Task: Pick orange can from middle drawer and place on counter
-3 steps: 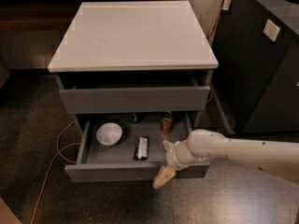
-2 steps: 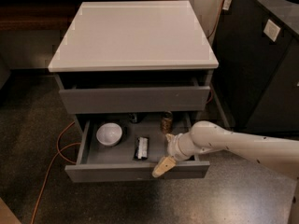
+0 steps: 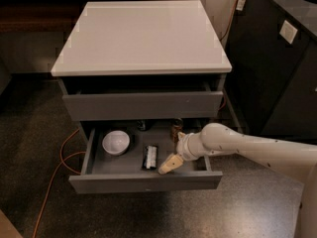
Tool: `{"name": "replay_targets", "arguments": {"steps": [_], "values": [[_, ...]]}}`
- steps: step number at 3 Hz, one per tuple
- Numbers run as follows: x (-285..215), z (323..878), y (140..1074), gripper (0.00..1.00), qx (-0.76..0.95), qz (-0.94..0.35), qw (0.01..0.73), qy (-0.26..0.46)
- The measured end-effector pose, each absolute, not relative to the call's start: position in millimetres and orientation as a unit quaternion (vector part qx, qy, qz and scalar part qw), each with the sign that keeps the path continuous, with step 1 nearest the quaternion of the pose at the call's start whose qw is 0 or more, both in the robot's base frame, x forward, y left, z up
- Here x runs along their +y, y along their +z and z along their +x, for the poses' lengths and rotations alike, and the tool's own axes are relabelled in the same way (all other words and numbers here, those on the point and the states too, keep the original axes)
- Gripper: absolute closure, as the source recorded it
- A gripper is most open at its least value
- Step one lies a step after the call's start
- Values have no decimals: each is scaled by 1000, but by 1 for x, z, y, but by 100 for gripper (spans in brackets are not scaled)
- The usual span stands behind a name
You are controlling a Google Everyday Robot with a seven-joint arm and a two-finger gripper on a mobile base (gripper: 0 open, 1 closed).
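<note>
The middle drawer (image 3: 143,182) is pulled out, with a grey tray-like interior. The orange can (image 3: 176,129) stands upright at its back right, its top partly hidden under the drawer front above. My gripper (image 3: 174,150) reaches in from the right on a white arm. It is inside the drawer, just in front of the can, and open. One tan fingertip (image 3: 168,164) is low beside the black packet. The other is up near the can's right side. It holds nothing. The pale counter (image 3: 143,33) tops the cabinet.
In the drawer lie a white bowl (image 3: 116,142), a flat black packet (image 3: 150,156) and a small dark can (image 3: 142,125) at the back. A dark cabinet (image 3: 277,58) stands to the right. An orange cable (image 3: 54,172) runs across the floor at left.
My gripper has moved from over the drawer's front edge up and back into the drawer, closer to the orange can. Nothing else has moved.
</note>
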State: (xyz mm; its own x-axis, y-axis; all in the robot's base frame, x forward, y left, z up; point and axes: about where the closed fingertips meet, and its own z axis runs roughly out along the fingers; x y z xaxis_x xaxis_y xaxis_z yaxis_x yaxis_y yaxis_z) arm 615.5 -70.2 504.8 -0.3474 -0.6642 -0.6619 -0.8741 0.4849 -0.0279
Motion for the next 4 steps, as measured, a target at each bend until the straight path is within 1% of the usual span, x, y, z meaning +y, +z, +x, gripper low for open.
{"name": "replay_targets", "arguments": {"steps": [1, 2, 4], "values": [[-85, 650, 499, 0, 817, -443, 349, 121], [-100, 670, 496, 0, 821, -415, 378, 104], [-108, 719, 469, 0, 821, -369, 412, 141]]}}
